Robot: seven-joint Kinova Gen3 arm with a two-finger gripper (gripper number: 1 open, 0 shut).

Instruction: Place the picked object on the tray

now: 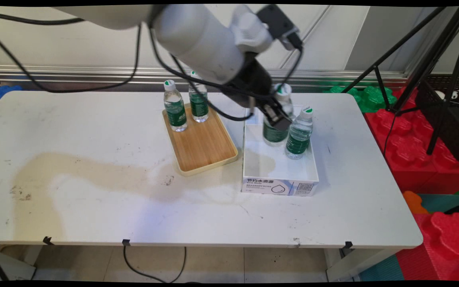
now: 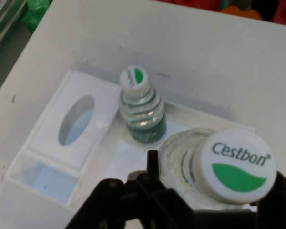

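Between the jaws [image 2: 214, 191] stands a water bottle [image 1: 276, 126] with a white-and-green cap lettered Cestbon; one finger [image 2: 152, 164] lies against the bottle's shoulder on one side and the other finger rises at the far side of the cap, so the jaws are closed on the bottle and hold it. This bottle is held lifted above a shallow white box [image 1: 279, 173] on the worktop [image 1: 94, 199]. Just beside the jaws, in the box, a second bottle [image 1: 299, 133] stands tilted slightly, near the held bottle but apart from it. Beyond the second bottle in the hand view, the box's flap with an oval cut-out lies flat. Well apart from the jaws, a wooden tray [image 1: 205, 147] rests on the worktop next to the box and carries two more upright bottles [image 1: 175, 107] at its far end.
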